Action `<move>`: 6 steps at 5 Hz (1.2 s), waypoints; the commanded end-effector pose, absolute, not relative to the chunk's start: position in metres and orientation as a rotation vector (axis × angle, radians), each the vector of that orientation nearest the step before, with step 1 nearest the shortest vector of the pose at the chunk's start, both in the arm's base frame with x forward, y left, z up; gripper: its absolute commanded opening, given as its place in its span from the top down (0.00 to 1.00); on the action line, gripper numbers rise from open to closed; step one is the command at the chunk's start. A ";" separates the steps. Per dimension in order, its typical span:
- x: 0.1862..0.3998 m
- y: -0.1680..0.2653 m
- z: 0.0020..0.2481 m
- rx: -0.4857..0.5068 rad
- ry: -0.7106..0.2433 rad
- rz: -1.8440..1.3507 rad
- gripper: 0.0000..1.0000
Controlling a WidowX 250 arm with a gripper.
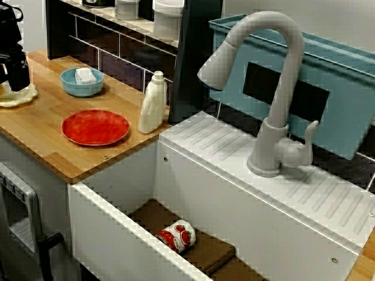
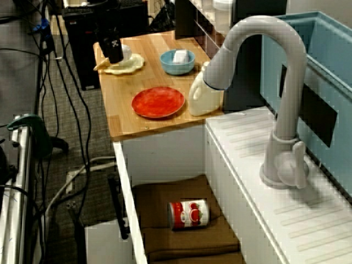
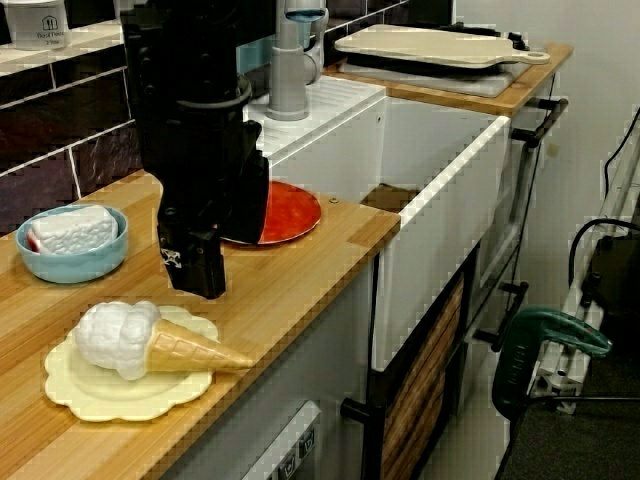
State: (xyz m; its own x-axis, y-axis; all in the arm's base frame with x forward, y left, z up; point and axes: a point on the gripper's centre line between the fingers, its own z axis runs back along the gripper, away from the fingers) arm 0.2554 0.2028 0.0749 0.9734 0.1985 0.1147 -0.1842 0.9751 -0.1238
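Hovering beside the plastic ice-cream cone (image 3: 150, 340) on a yellow plate (image 3: 85, 395), the black gripper (image 3: 203, 283) (released) should centre over it.

A red plate (image 1: 95, 127) is set on the wooden counter (image 1: 41, 137), with a blue bowl (image 1: 82, 82) at eleven o'clock and a white bottle (image 1: 153, 103) at two o'clock. A can (image 1: 177, 236) is laid in the sink (image 1: 117, 184).

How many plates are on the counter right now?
2: a red plate beside the sink, and a yellow plate under the ice cream cone, by the end effector.
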 end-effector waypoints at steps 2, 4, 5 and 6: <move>0.251 0.223 0.107 0.028 -0.197 0.195 0.00; 0.247 0.226 0.104 0.071 -0.206 0.216 0.00; 0.243 0.231 0.099 0.092 -0.201 0.211 0.00; 0.243 0.235 0.098 0.100 -0.194 0.214 0.00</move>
State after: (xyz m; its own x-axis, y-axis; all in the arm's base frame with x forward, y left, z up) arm 0.2472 0.2281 0.0783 0.9677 0.2009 0.1524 -0.2103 0.9765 0.0479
